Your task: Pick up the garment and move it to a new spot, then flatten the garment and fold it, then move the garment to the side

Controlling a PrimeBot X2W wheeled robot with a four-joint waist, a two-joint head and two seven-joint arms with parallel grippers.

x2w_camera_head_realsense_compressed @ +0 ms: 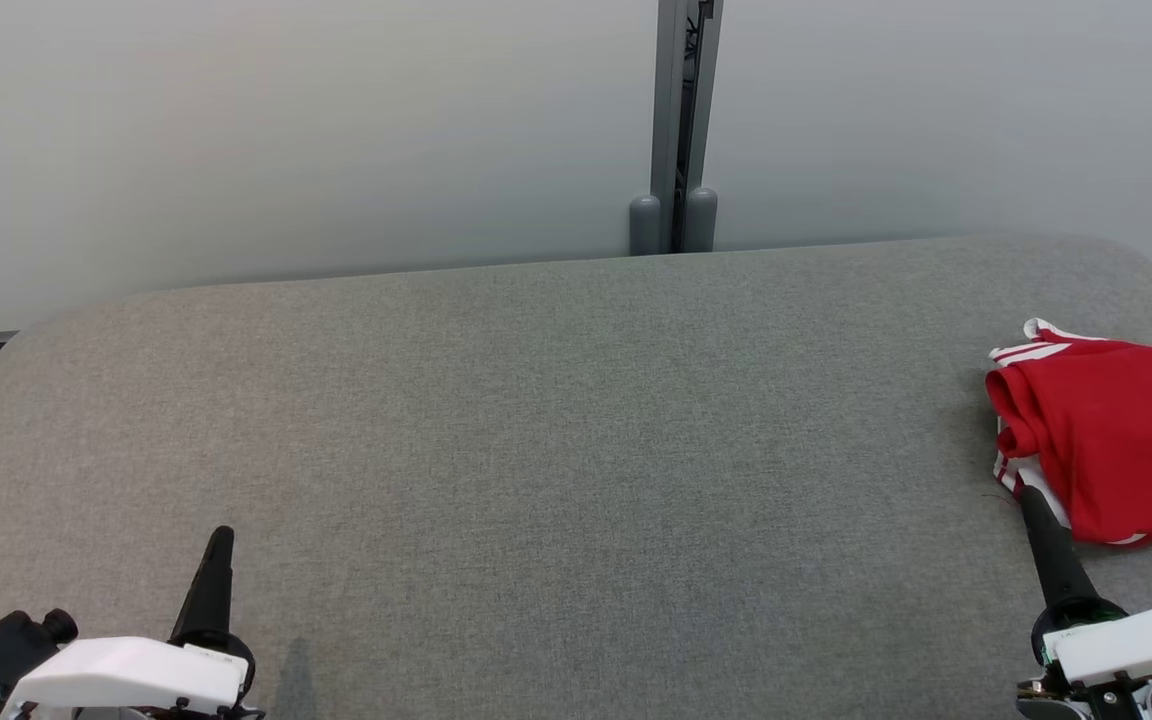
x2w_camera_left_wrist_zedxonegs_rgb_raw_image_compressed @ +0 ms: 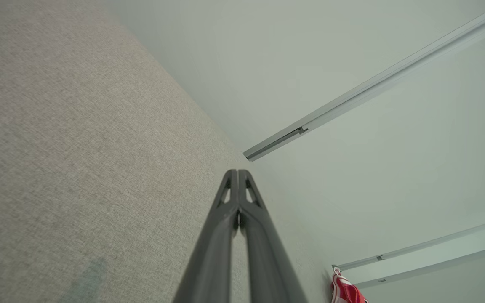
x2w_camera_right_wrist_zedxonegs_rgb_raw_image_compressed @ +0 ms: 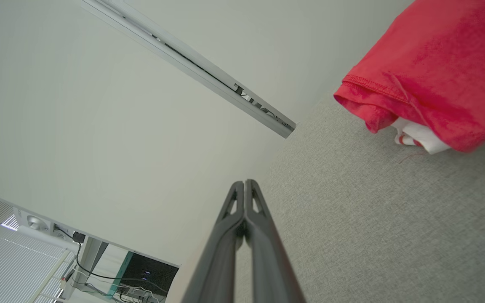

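"Head view first: where does the garment [x2w_camera_head_realsense_compressed: 1106, 440] lie?"

"At the far right of the grey desk [x2w_camera_head_realsense_compressed: 536, 450], on the robot's right side. It is a red piece with white striped trim and part of a black figure, bunched in folds and cut off by the picture's edge."

"And the right pincer [x2w_camera_head_realsense_compressed: 1028, 495]?"

"Its two dark fingers are pressed together and pinch nothing. From the head its tip seems to meet the garment's near left corner. The right wrist view, though, shows that tip over bare desk, with the red hem and a white fold up and to the right, near but apart."

"The left pincer [x2w_camera_head_realsense_compressed: 221, 538]?"

"Pressed together too, and empty. It sits low at the robot's left, well apart from the garment. The left wrist view shows its fingertips meeting above the grey cloth, with a small red scrap of the garment by the bottom edge."

"Behind the desk?"

"A pale wall [x2w_camera_head_realsense_compressed: 286, 130], split by a grey upright post [x2w_camera_head_realsense_compressed: 676, 120]."
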